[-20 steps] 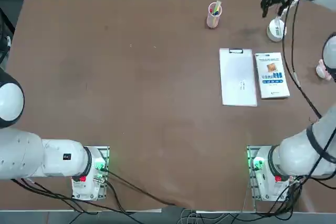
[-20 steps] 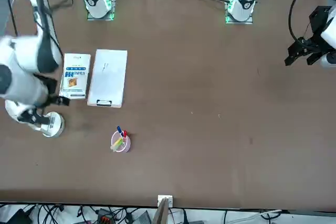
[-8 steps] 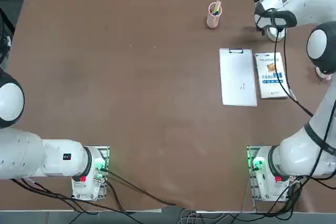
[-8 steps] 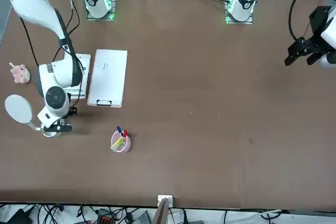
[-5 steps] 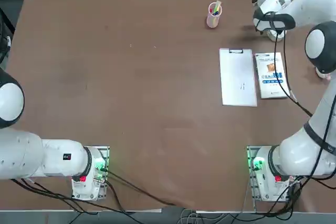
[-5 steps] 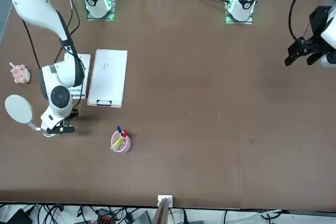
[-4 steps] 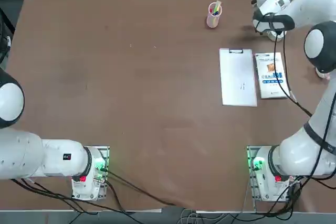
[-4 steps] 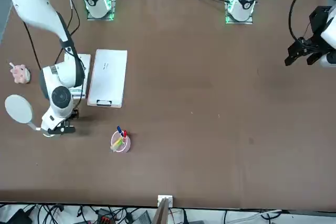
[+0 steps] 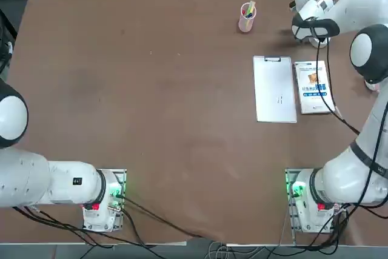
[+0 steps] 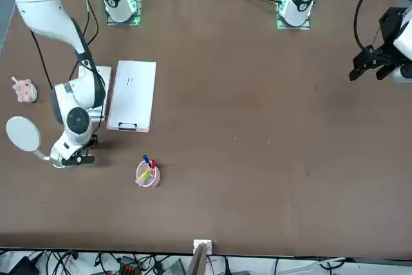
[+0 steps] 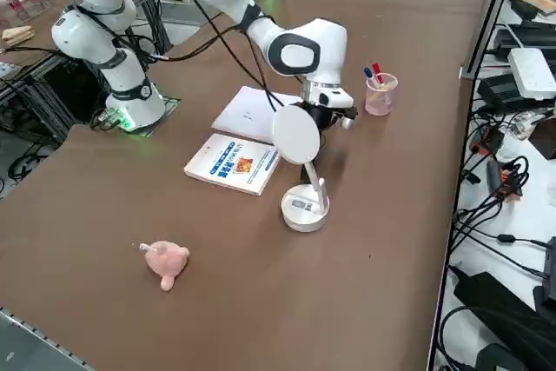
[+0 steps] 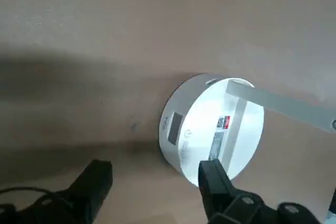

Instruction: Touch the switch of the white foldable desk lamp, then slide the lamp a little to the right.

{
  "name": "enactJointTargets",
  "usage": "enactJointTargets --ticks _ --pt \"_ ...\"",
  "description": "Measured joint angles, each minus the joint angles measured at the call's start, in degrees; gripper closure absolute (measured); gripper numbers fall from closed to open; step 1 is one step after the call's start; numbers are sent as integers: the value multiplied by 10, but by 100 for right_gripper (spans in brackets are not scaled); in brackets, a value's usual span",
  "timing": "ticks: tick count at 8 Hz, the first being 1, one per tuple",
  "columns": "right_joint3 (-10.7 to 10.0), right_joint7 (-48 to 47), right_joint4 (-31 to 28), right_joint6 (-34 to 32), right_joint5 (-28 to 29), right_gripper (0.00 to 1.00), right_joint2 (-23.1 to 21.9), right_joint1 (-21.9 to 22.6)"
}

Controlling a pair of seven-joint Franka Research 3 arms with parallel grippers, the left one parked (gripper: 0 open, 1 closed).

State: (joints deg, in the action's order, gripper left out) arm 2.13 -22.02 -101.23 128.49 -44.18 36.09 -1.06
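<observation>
White folding desk lamp [image 11: 304, 213] stands on the table [image 11: 382, 215], near the book [image 11: 233, 163] but not touching it. It looks like it's in the same spot as a moment ago. What has moved is the right gripper [image 12: 153, 162]: it has scooted a little to the robot's left, down beside the lamp's round base. Its fingers are wide apart, holding nothing. I can't tell if the switch got touched. The slide to the right seems still to do.

Around one clipboard [image 9: 274, 90] are one book [image 11: 233, 162], one lamp [image 11: 304, 208], one pen cup [image 10: 148, 174] and one pink pig figure [image 11: 165, 261], all on one table [image 10: 257, 178].
</observation>
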Motion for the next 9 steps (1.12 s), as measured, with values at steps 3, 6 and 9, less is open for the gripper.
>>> enactJointTargets --ticks 3,6,9 --pt "-2 0 1 30 -3 0 12 -15" --pt "-2 -2 2 40 -3 0 17 -22" --pt "-2 -3 2 53 -3 0 20 -27"
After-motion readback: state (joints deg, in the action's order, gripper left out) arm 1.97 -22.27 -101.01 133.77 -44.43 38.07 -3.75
